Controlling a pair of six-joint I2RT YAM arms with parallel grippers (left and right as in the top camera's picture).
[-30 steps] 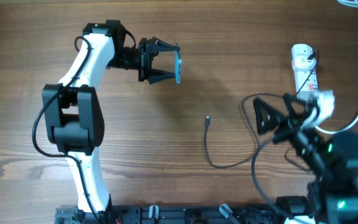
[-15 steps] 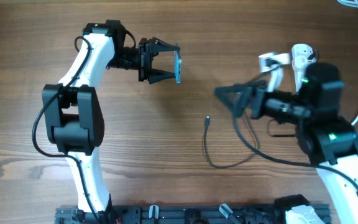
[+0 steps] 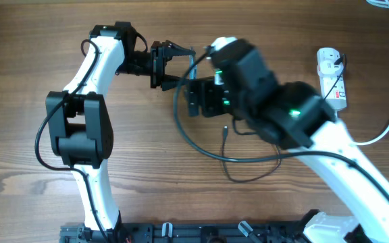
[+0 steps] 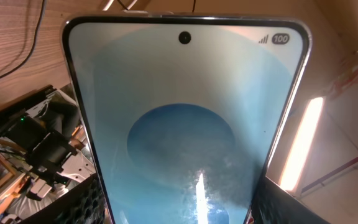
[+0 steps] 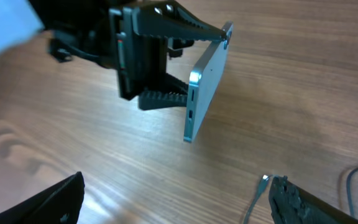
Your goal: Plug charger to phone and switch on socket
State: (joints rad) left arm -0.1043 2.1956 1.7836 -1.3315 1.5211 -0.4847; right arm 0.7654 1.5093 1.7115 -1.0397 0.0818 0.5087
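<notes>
The phone (image 4: 185, 124) is up off the desk (image 3: 147, 175), held edge-on in the upper middle of the overhead frame. The left gripper (image 3: 185, 65) has it, fingers (image 5: 166, 22) clamped tight, one on each long edge. In the left wrist view the teal-blue screen fills about the middle half of the picture, camera hole at the top.

Just below the phone in the overhead frame is the right gripper (image 5: 176, 184). Its fingers (image 5: 303, 199) are spread wide with nothing between them, facing the phone's near edge.

The charger (image 3: 240, 180) lies on the desk in the middle of the overhead frame, a thin black curl. Its connector tip (image 5: 264, 180) shows at the lower right of the right wrist view, just beside one right finger. It looks to be resting on the wood, but I can't tell whether tip and finger touch.

Over at the upper right edge of the overhead frame is the socket (image 3: 331, 79), white with red markings, well apart from the phone.
</notes>
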